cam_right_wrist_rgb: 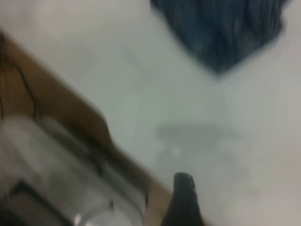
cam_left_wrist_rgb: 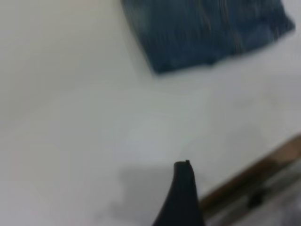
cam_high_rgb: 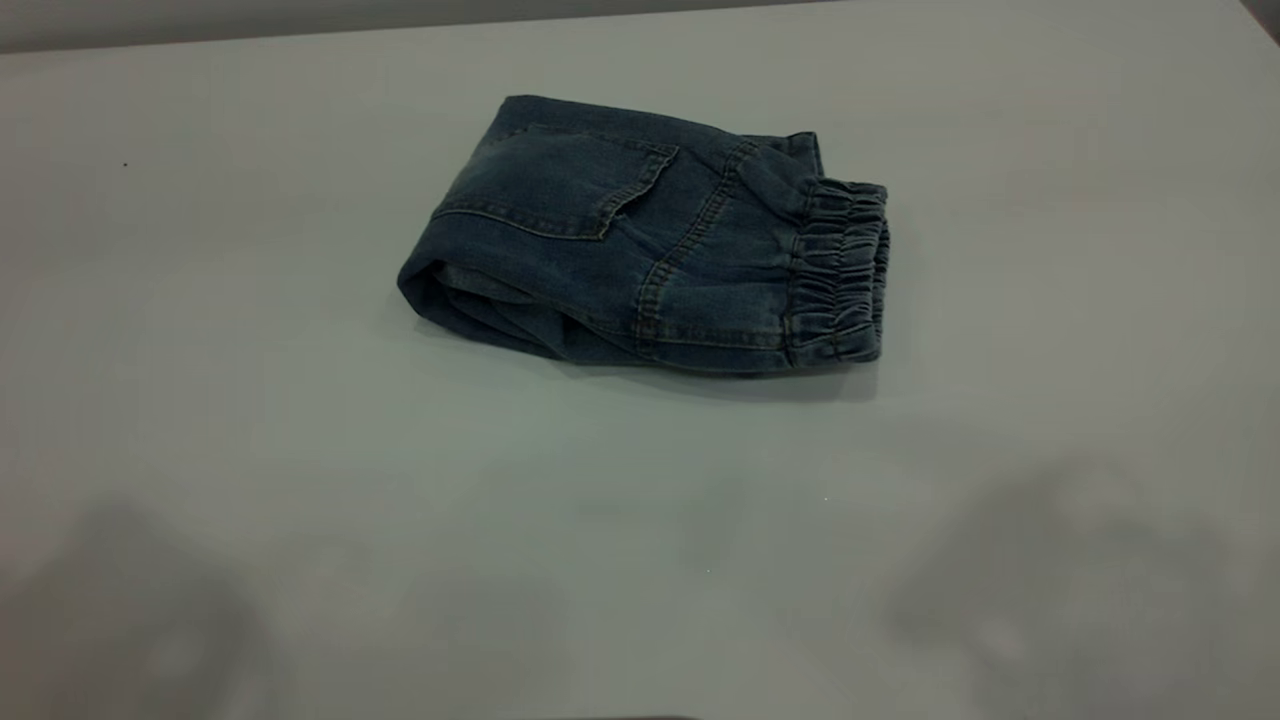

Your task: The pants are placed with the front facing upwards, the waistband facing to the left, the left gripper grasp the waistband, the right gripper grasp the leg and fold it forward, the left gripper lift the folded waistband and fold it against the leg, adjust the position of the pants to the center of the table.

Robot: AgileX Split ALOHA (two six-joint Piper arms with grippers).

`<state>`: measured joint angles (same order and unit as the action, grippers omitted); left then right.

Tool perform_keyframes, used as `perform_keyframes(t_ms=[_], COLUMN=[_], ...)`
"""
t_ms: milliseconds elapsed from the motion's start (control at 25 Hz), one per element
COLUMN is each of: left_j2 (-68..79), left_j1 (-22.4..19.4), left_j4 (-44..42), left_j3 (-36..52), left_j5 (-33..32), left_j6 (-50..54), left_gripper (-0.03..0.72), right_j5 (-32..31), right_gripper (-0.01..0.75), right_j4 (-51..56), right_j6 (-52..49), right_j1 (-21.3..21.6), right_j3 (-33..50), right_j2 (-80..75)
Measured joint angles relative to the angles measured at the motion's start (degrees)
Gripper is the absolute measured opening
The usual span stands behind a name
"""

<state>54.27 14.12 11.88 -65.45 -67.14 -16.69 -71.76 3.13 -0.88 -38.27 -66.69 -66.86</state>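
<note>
The pants (cam_high_rgb: pixel 620 240) lie folded into a compact blue denim bundle near the middle of the table (cam_high_rgb: pixel 300 450), a stitched pocket on top. The ruffled waistband (cam_high_rgb: pixel 840 270) forms the bundle's right end. Neither gripper shows in the exterior view. In the left wrist view, the left gripper (cam_left_wrist_rgb: pixel 231 188) shows one black finger (cam_left_wrist_rgb: pixel 181 193) over bare table, far from the pants (cam_left_wrist_rgb: pixel 207 33). The right gripper (cam_right_wrist_rgb: pixel 211 190) likewise shows one black finger (cam_right_wrist_rgb: pixel 183 197), well away from the pants (cam_right_wrist_rgb: pixel 221 28). Both are closed and hold nothing.
Two soft shadows fall on the table's near side, one at the left (cam_high_rgb: pixel 120 620) and one at the right (cam_high_rgb: pixel 1050 580). A brown table edge (cam_left_wrist_rgb: pixel 254 174) runs close to the left gripper. Beyond the same edge (cam_right_wrist_rgb: pixel 61 108) by the right gripper sits pale equipment (cam_right_wrist_rgb: pixel 56 179).
</note>
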Motion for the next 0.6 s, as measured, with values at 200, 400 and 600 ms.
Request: perform_keyframes(t_ms=[200,400,600], left_j2=[-9.21,-19.08,-28.15], left_j1=[0.0,0.0,0.0], left_j4=[-0.12,-0.67,-3.87], left_j3=[16.82,29.93,37.0], left_j5=[0.0,0.59,2.54], left_j6=[4.24,5.07,8.17], left_gripper=[0.561,0.561,0.561], right_j5=[2.18,5.74,7.72], right_gripper=[0.489,0.489,0.489], right_j4=[-0.1,-0.1,-0.1], right_j6=[-1.84,-2.48,-2.54], right_j1=[0.0,0.0,0.0], right_j3=[19.1,33.45,39.57], right_j2=[12.27,23.74,34.55])
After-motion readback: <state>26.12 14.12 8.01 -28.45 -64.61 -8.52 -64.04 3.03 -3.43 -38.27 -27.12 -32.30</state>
